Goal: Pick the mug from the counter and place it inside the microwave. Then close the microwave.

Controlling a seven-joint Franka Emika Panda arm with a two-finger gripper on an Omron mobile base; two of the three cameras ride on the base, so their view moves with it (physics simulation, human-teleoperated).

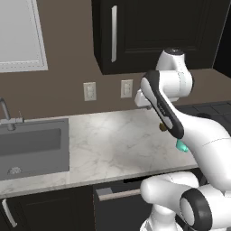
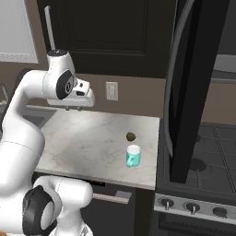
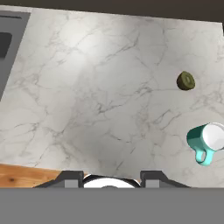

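Note:
The teal mug (image 2: 133, 156) stands upright near the counter's (image 2: 87, 143) front right corner, handle toward the front edge. In the hand view the mug (image 3: 205, 140) sits at the right edge, and in the left base view a sliver of the mug (image 1: 182, 145) peeks out behind my arm. My gripper (image 2: 73, 109) hangs high above the counter's middle, left of and behind the mug, pointing down. Its fingertips (image 3: 70, 177) stand apart with nothing between them, so it is open. The microwave's dark door (image 2: 193, 92) with its curved handle swings open on the right.
A small olive-brown lump (image 3: 185, 81) lies just behind the mug. The grey sink (image 1: 31, 144) with its tap takes up the counter's left end. A black stovetop (image 2: 207, 156) lies to the right under the open door. Dark wall cabinets (image 1: 153, 31) hang above.

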